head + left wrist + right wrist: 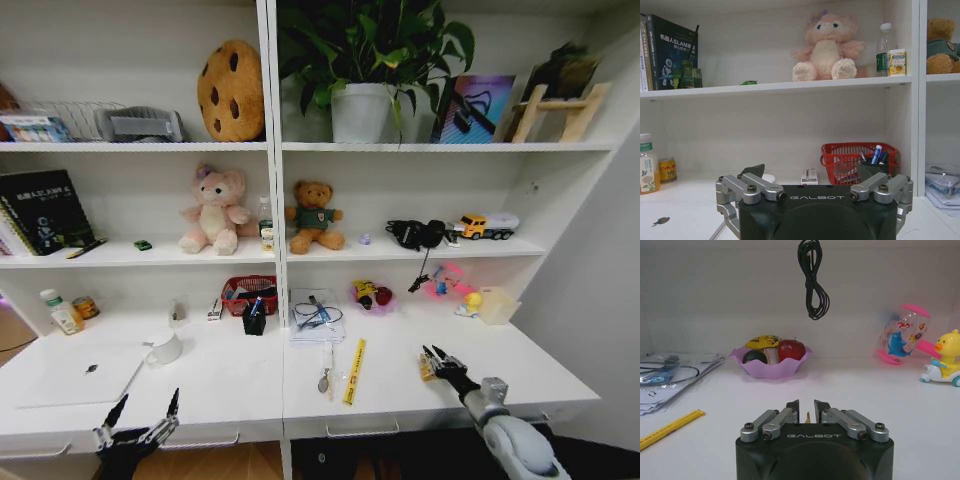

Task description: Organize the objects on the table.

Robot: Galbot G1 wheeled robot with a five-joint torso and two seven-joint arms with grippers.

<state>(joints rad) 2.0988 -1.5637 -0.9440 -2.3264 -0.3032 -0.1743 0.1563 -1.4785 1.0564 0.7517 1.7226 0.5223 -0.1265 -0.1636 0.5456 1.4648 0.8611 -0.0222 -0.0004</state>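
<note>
Cookie cushion [231, 90] and potted plant [360, 108] on top shelf. Pink plush [214, 211] and brown teddy [314, 216] on middle shelf, bottle [265, 217] between them. White mug [165, 348] beside red basket [249, 291]. Purple fruit bowl [770, 360] near duck toy [943, 359].

Items counted on the table [420, 385]: one silver laptop [75, 375], one white mug [165, 348], one red basket [248, 291], one black pen cup [254, 318], one yellow ruler [354, 371], one purple fruit bowl [371, 297], one stack of papers [317, 316], one yellow duck toy [471, 303]. Bottles at the left end: one [60, 311], plus one small tin [86, 307].

Shelf above: two plush toys, one pink [213, 211] and one brown bear [313, 216]; one toy truck [487, 226]; one small green item [143, 245].

Top shelf: one cookie cushion [231, 90], one potted plant [362, 62].

Grippers: two, left gripper [140, 412] and right gripper [434, 357].
</note>
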